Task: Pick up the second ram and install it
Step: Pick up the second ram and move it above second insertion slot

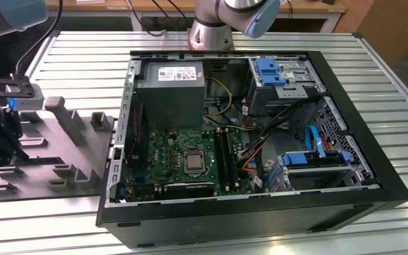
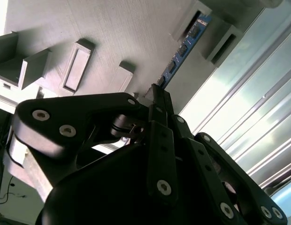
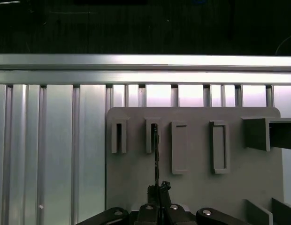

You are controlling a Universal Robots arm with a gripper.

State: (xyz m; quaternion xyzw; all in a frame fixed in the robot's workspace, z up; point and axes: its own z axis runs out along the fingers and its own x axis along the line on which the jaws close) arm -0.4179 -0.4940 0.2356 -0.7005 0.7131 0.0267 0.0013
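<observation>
The second ram (image 2: 185, 44) is a thin dark-blue stick held on edge in my gripper above the grey holder tray (image 2: 112, 28); its far end is in the air above the raised holder blocks. In the first wrist view the second ram (image 3: 156, 154) appears edge-on as a thin dark line reaching over a slot block. My gripper (image 3: 158, 190) has its black fingers (image 2: 160, 136) closed together on the near end of the stick. In the exterior view my gripper (image 1: 6, 146) hangs over the tray (image 1: 62, 154) at the exterior view's left, beside the open computer case (image 1: 261, 207).
Inside the case lie the green motherboard (image 1: 183, 154) with long black memory slots (image 1: 222, 151), a grey power supply (image 1: 170, 79), blue drive brackets (image 1: 269, 71) and loose cables. The tray carries several raised blocks and posts (image 1: 62, 114). All stands on a slatted metal table (image 1: 83, 58).
</observation>
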